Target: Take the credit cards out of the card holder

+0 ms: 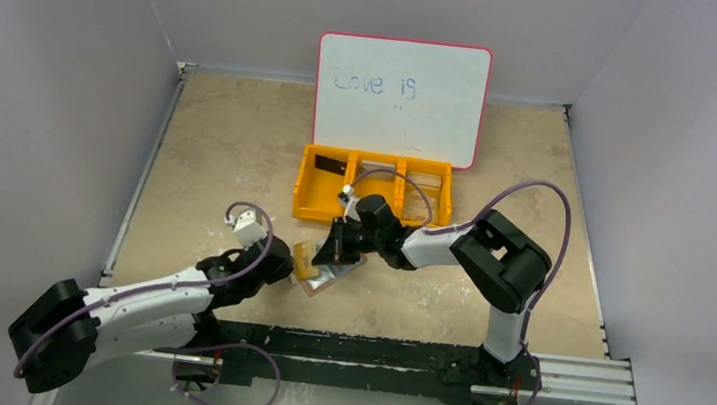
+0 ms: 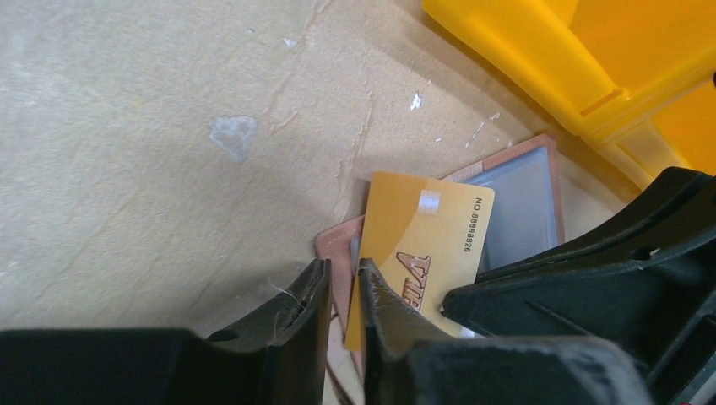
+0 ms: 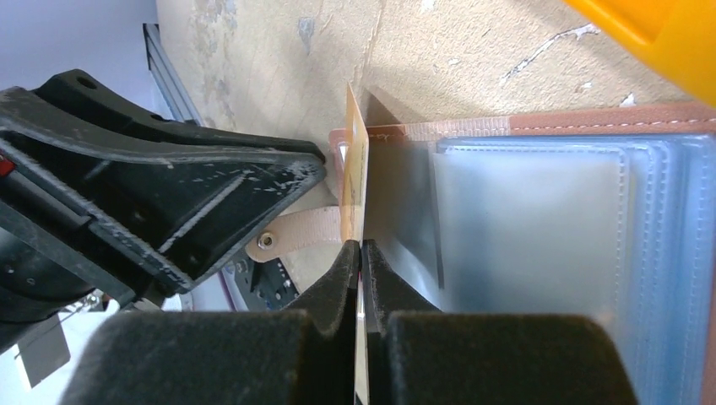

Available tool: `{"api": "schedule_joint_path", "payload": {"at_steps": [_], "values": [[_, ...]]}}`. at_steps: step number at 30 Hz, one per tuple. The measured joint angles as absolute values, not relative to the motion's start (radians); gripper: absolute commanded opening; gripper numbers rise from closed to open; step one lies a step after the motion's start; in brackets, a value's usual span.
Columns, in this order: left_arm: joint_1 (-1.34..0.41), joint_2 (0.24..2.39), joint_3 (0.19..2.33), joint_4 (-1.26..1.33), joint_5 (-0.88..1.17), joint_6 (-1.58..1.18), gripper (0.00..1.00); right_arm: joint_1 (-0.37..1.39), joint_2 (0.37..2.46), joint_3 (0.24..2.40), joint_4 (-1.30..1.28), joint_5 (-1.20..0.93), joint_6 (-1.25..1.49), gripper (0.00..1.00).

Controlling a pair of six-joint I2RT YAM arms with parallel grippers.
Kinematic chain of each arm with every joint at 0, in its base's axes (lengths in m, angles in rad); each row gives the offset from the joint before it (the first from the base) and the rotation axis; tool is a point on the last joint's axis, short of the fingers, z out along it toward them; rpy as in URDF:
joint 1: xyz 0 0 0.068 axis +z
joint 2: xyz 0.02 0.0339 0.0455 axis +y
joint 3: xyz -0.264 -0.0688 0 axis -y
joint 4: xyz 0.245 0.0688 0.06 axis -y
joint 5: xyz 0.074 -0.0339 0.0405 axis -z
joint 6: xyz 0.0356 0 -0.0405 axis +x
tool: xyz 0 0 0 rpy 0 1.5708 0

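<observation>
Extraction is midway for 1 gold card (image 2: pixel 422 253). The right gripper (image 3: pixel 360 261) has its 2 fingers pressed shut on the card's near edge. The card stands on edge and appears partway out of a pocket of the card holder (image 3: pixel 540 219). That holder lies open at the centre of the overhead view, brown border and shiny clear pockets facing up, just below the orange tray (image 1: pixel 314 208).

The left gripper (image 2: pixel 342 295) reaches in from the lower left onto the holder's brown edge, probably to stop the wallet being dragged along as the card slides. Its jaws show only a narrow slit, and whether they pinch the leather cannot be told. The 2 grippers sit nearly touching.

A black card (image 1: pixel 329 164) lies in the left of the tray's 3 compartments, likely 1 already removed.

The table (image 2: pixel 127 126) is a beige, mottled board with pale scuffs, closed in by plain grey walls. A whiteboard (image 1: pixel 401 96) with a red rim and blue handwriting leans at the top centre, behind the tray.
</observation>
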State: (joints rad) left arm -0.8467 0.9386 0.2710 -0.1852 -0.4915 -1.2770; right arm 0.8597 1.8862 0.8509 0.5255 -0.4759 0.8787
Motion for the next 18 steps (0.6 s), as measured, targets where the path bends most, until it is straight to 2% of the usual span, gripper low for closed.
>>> {"api": "schedule_joint_path", "payload": {"at_steps": [3,7,14,18], "values": [[-0.846,0.869,0.276,-0.259,-0.508,-1.285,0.33,0.857,1.88,0.842,0.53,-0.477,0.874,0.0],[-0.846,0.791,0.321,-0.368,-0.545,-1.29,0.41,0.856,1.805,0.799,0.515,-0.453,0.828,0.0],[-0.846,0.711,0.424,-0.479,-0.611,-1.289,0.43,0.848,1.524,0.787,0.397,-0.31,0.601,0.0],[-0.846,0.711,0.437,-0.506,-0.622,-1.286,0.43,0.78,1.369,0.792,0.314,-0.238,0.449,0.0]]}}
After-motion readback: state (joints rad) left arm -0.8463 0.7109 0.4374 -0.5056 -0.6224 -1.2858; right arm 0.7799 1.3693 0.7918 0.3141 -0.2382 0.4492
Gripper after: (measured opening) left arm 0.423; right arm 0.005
